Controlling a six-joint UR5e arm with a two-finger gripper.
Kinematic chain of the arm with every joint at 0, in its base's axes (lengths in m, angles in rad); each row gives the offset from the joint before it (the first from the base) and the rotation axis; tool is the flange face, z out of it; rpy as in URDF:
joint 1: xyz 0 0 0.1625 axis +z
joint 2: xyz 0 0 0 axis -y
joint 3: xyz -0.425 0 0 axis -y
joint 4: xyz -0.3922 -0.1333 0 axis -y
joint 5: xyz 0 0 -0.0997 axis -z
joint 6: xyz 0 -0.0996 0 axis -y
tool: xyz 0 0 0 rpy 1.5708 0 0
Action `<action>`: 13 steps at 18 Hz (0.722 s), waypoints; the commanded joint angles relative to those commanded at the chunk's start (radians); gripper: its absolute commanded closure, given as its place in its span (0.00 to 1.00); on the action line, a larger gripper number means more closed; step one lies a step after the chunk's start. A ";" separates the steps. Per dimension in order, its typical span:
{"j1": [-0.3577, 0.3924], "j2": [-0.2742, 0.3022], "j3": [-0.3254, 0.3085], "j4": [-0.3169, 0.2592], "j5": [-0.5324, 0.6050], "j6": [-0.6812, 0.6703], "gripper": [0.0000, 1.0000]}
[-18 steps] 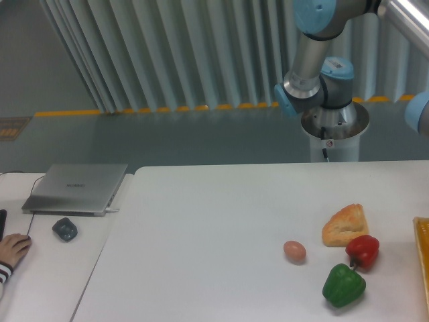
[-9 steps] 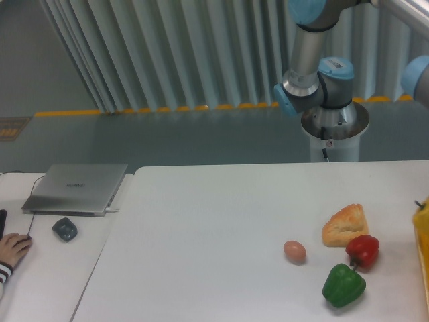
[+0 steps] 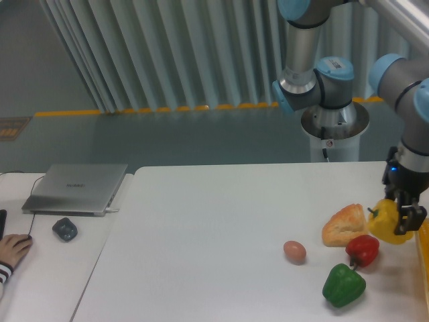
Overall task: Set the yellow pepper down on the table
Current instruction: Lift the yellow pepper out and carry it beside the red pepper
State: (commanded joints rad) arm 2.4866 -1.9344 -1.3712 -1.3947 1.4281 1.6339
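Observation:
My gripper (image 3: 400, 218) comes in from the right edge and is shut on the yellow pepper (image 3: 385, 221), a glossy bright yellow bell pepper. It holds the pepper well above the white table (image 3: 201, 241), just right of the bread piece (image 3: 346, 225) and above the red pepper (image 3: 362, 250). One finger (image 3: 407, 216) overlaps the pepper's right side.
A green pepper (image 3: 344, 285) and an egg (image 3: 294, 251) lie on the table near the red pepper. A yellow-orange tray edge (image 3: 425, 241) shows at the right border. A laptop (image 3: 77, 187), a mouse (image 3: 65, 229) and a person's hand (image 3: 13, 249) are on the left desk.
The arm has swung in from the right; the gripper and the yellow pepper it holds, out of view a second ago, now hang beside the bread.

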 joint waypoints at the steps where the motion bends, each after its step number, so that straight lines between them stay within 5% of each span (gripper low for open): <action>1: -0.009 0.000 -0.026 0.058 0.000 -0.049 0.55; 7: -0.040 -0.047 -0.028 0.166 0.080 -0.126 0.55; 13: -0.041 -0.060 -0.017 0.189 0.098 -0.131 0.55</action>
State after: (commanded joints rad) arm 2.4452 -1.9942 -1.3883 -1.2058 1.5263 1.5033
